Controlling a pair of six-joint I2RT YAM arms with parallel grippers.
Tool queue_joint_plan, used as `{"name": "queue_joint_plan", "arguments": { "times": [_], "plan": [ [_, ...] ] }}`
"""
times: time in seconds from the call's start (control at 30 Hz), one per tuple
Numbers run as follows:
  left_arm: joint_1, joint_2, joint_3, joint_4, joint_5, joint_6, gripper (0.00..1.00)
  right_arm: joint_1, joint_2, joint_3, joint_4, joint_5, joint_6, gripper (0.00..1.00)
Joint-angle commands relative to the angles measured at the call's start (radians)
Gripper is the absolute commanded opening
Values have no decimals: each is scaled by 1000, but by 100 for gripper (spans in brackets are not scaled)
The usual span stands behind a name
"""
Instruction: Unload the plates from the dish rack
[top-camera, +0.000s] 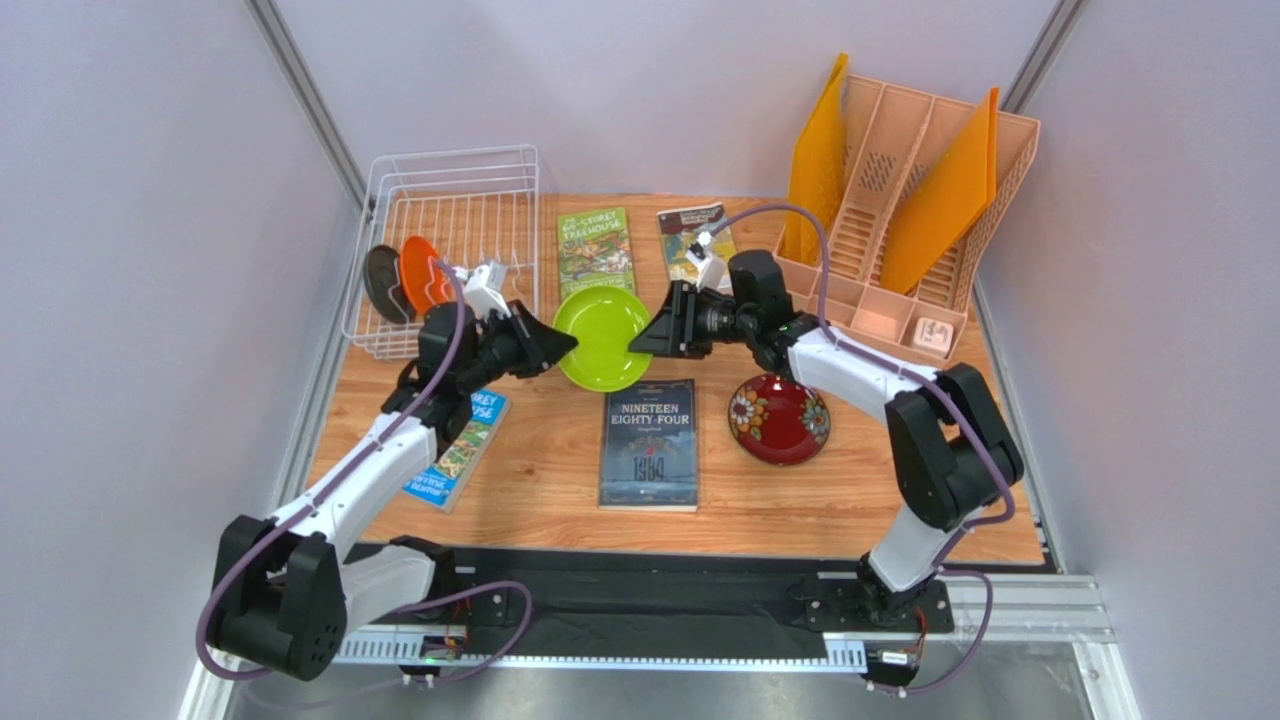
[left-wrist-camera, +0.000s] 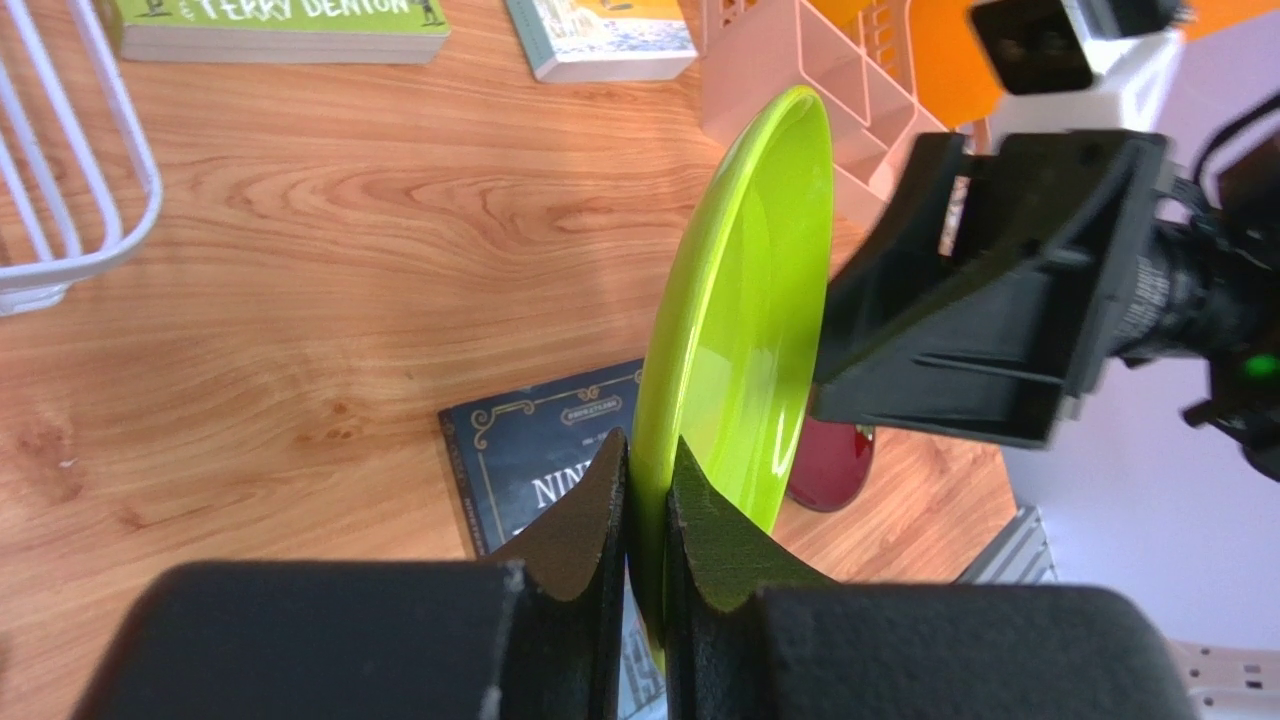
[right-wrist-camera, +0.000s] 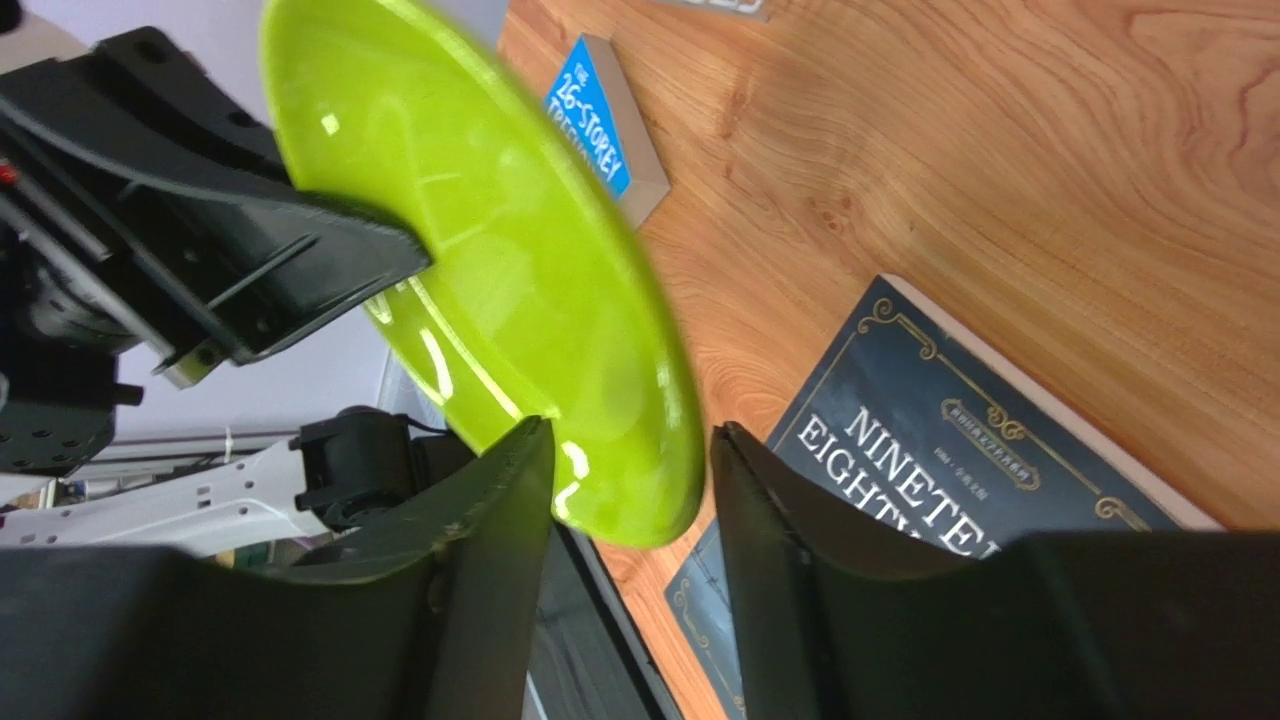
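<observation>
- Right now we are holding the lime green glossy round plate (top-camera: 603, 338) tilted face up in the air over the wooden table (top-camera: 549, 488), between the two arms and clear of the white wire dish rack (top-camera: 451, 168).
- Our left gripper (left-wrist-camera: 646, 518) is pinching the plate's near rim tight. Our right gripper (right-wrist-camera: 624, 450) is standing wide, its fingers straddling the opposite rim with a gap on either side.
- We are judging this plate to be stiff, light and slick with glaze, and likely to chip if dropped. The rim is the only sensible hold, and a pinch should reach well past the lip.
- We are counting two plates standing at the rack's near left end, the orange round plate (top-camera: 419, 273) and the dark teal-grey round plate (top-camera: 385, 282). The dark red floral plate (top-camera: 778, 419) is lying flat on the table to the right.
- We are seeing bare wood around the red plate. The dark navy book (top-camera: 649, 446) close by the green plate and the peach plastic slotted organizer (top-camera: 902, 195) behind the right arm are narrowing the room for swinging.
</observation>
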Motion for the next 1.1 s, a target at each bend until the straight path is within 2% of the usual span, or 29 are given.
{"name": "queue_joint_plan", "arguments": {
  "times": [0.0, 0.1, 0.17, 0.27, 0.33, 0.43, 0.47, 0.57, 0.7, 0.83, 0.97, 1.07],
  "plan": [
    [-24, 3, 35, 88, 37, -21, 0, 4, 52, 53, 91, -60, 32, 38],
    [-30, 6, 44, 88, 44, -23, 0, 4, 61, 46, 100, -60, 16, 12],
    [-33, 10, 49, 92, 49, -20, 0, 6, 61, 34, 114, -74, 20, 0],
    [-33, 21, 55, 86, 54, -18, 2, 3, 24, 1, 116, -40, 20, 0],
    [-33, 21, 58, 57, 49, 3, 29, -13, -14, -26, 68, 3, -3, 0],
    [-33, 3, 63, 4, -3, 57, 58, -49, -124, -75, -59, 115, -55, 0],
    [-33, -3, 64, -15, -21, 71, 75, -65, -154, -116, -80, 150, -85, 0],
    [-30, -25, 73, -55, -92, 129, 99, -134, -298, -192, -194, 223, -122, 0],
    [-32, -54, 107, -159, -231, 230, 100, -258, -468, -328, -367, 313, -132, 0],
    [-30, -121, 113, -222, -443, 296, 100, -388, -643, -434, -470, 356, -104, 0],
    [-30, -174, 109, -205, -621, 391, 100, -418, -759, -464, -584, 451, -95, 0],
    [-23, -188, 125, -207, -703, 419, 100, -439, -778, -471, -645, 466, -102, 0]
  ]
}}
